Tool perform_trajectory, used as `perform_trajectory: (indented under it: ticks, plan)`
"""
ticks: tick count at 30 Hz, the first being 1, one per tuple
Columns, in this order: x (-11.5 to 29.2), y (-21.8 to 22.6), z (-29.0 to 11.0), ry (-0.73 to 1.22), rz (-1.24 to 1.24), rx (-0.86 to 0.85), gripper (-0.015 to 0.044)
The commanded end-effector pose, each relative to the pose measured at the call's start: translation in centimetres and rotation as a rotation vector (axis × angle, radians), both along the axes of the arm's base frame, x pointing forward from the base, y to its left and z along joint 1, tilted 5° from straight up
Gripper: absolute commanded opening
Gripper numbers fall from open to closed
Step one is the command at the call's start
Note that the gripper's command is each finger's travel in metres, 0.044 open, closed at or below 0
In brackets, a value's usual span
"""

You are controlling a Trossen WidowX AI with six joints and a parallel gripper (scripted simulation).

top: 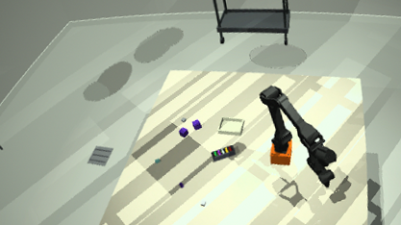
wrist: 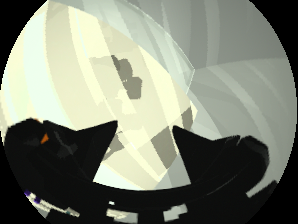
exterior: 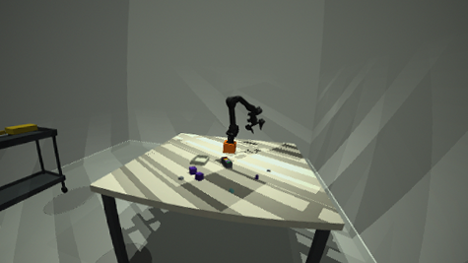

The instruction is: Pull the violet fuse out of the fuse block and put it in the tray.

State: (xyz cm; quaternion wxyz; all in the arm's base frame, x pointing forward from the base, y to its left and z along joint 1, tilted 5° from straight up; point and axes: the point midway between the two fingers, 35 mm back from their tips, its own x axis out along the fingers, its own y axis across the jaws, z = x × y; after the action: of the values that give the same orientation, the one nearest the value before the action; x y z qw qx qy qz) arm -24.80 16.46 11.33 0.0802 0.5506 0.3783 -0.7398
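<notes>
The violet fuse (top: 219, 152) stands in the dark fuse block (top: 224, 156) (exterior: 226, 164), in a row with green, white, yellow and red ones; it is very small in the top view and cannot be made out surely in the exterior view. The tray (top: 230, 133), a shallow pale square with a raised rim, lies beyond the block and shows no fuse inside. My gripper (top: 326, 183) (exterior: 256, 128) (wrist: 145, 126) is open, with nothing between its fingers. It hangs above the table on the far side of the orange base from the block, well away from block and tray.
Two purple cubes (top: 183, 132) (top: 197, 125) (exterior: 192, 170) (exterior: 199, 175) lie left of the tray in the top view. A small grey piece (top: 183, 119), a teal piece (top: 157, 161), a dark purple piece (top: 181, 185) and a white piece (top: 203, 204) are scattered on the table. The orange base (top: 281, 154) (exterior: 229, 147) carries the arm.
</notes>
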Motion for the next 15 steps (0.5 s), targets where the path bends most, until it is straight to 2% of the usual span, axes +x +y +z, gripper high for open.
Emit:
perform_trajectory:
  ticks: [1, 5, 12, 15]
  plan:
    - [0.1, 0.2, 0.0, 0.001, -0.015, -0.004, 0.0374]
    - [3.0, 4.2, -0.2, 0.030, -0.316, -0.071, 0.0269]
    - [10.9, 10.6, -1.1, 0.117, -0.946, -0.208, 0.0085]
    - [15.0, 12.3, -1.7, 0.160, -1.213, -0.262, 0.0074]
